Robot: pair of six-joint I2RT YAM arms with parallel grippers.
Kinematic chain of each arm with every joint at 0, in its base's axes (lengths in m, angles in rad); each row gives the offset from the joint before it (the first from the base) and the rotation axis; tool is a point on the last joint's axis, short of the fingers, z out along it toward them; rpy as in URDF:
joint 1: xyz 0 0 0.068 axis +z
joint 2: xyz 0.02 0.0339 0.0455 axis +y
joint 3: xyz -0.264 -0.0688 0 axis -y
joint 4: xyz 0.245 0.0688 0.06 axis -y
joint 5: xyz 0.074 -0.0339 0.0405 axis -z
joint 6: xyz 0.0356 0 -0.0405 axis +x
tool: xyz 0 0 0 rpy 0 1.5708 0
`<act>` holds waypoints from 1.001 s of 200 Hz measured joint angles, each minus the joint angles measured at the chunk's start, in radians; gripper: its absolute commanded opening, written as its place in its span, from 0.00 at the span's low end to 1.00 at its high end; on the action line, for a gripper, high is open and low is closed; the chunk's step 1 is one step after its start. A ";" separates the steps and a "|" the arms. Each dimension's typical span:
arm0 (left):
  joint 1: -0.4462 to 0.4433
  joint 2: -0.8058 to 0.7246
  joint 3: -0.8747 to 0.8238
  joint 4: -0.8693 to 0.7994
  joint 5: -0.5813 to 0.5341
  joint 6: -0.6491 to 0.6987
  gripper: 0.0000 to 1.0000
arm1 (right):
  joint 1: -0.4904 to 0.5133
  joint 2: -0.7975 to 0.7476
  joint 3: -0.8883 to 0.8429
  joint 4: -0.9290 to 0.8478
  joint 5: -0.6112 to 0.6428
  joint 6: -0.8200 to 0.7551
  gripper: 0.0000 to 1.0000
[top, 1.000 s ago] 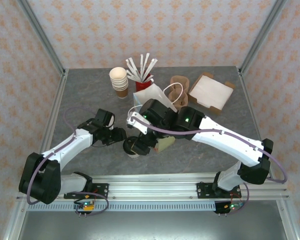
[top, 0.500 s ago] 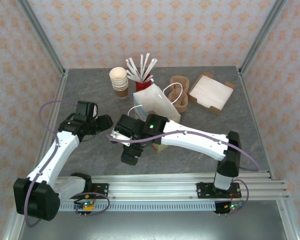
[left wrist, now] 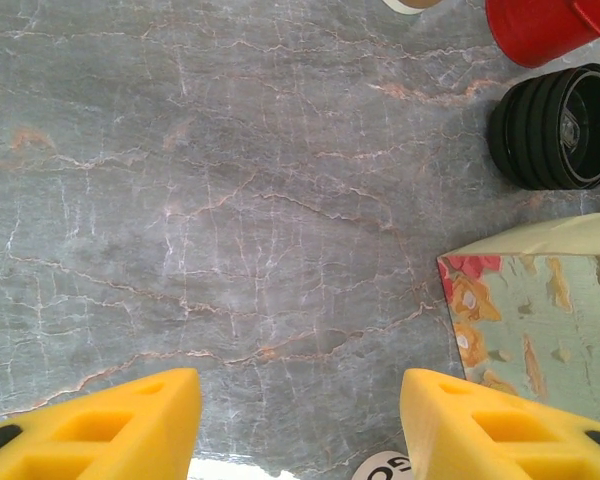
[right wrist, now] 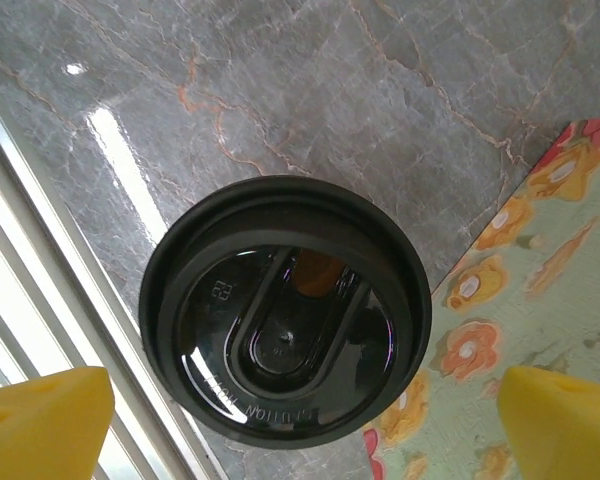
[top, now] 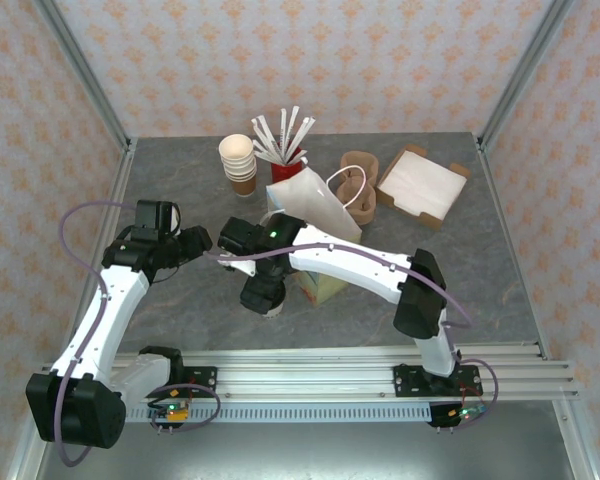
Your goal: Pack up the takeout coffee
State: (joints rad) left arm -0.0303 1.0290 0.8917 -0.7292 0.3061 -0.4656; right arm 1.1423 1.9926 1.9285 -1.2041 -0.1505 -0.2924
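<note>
The takeout coffee point(right wrist: 285, 315), a small cup under a round black lid, stands on the grey table near the front; in the top view only a sliver of it point(top: 271, 310) peeks out below the right wrist. My right gripper point(right wrist: 300, 400) hangs straight above it, open, with one yellow fingertip out past each side of the lid and not touching it; from above, the right gripper point(top: 262, 294) covers the cup. My left gripper point(left wrist: 298, 400) is open over bare table with nothing between its fingers, and it sits left of the cup as the left gripper point(top: 202, 243).
A flowery green packet point(right wrist: 540, 300) lies just right of the cup. Behind stand a white paper bag point(top: 310, 200), a stack of lidless cream cups point(top: 237, 160), a red holder of sticks point(top: 285, 150), a brown cup carrier point(top: 358, 180) and a napkin tray point(top: 420, 183). Loose black lids point(left wrist: 555, 125) are stacked by the bag.
The left arm has drawn back to the left, away from the cup. The right arm has come down and its gripper hangs over the lid, and its jaws have opened wider.
</note>
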 measured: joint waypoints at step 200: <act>0.000 -0.004 0.011 -0.008 0.029 0.019 0.56 | -0.016 0.077 0.050 -0.042 -0.060 -0.001 0.84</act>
State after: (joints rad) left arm -0.0299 1.0252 0.9024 -0.7376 0.3355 -0.4465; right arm 1.1263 2.0697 1.9789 -1.2465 -0.2100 -0.2932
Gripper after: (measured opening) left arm 0.559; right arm 0.841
